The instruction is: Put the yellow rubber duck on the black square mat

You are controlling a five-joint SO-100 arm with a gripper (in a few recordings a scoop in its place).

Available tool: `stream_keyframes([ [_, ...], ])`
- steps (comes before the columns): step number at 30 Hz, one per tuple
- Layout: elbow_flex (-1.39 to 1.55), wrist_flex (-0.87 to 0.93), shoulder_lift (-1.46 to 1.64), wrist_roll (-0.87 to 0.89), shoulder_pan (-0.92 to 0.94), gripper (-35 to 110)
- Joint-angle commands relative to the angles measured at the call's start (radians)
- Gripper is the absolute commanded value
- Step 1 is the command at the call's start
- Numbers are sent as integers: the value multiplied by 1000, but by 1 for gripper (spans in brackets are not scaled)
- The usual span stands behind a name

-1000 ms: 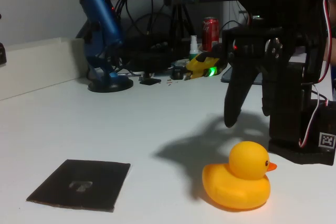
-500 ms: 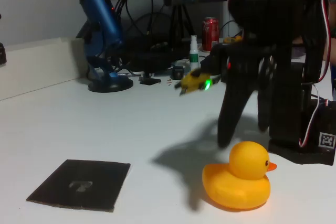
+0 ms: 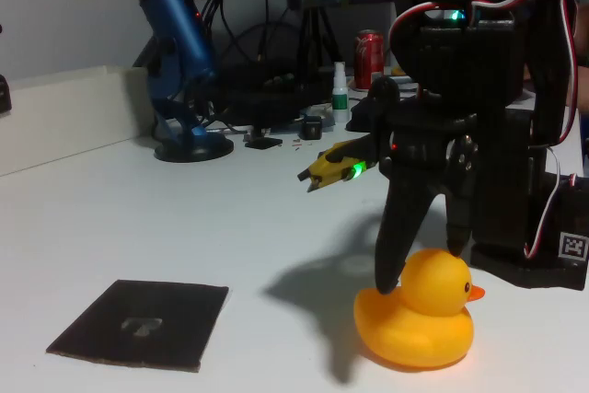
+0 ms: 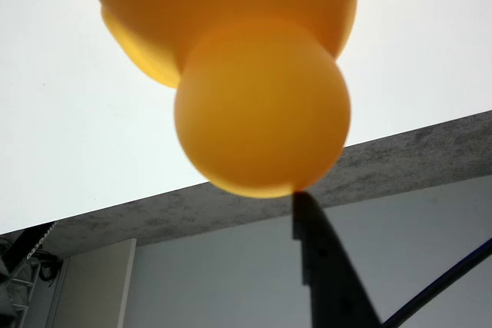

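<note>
Our gripper (image 3: 419, 269) is open, one finger at each side of the head of the yellow rubber duck (image 3: 416, 312), which sits on the white table (image 3: 138, 218) at the right in the fixed view. We judge we are at the grasping step: next we must go a little lower and close on the head, then carry it left to the black square mat (image 3: 140, 322), well apart. The wrist view shows the duck's head (image 4: 261, 109) very close and one dark finger (image 4: 323, 266), but not the mat

blue microphone (image 3: 175, 52), red can (image 3: 369, 54), white table (image 3: 184, 227)
</note>
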Motion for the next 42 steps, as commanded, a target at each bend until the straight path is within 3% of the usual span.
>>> stream_keyframes([
  [1,-3,-17,2,3,25,44],
  [7,-2,-3,11,2,147,44],
  [42,-74,2,34,2,52,44],
])
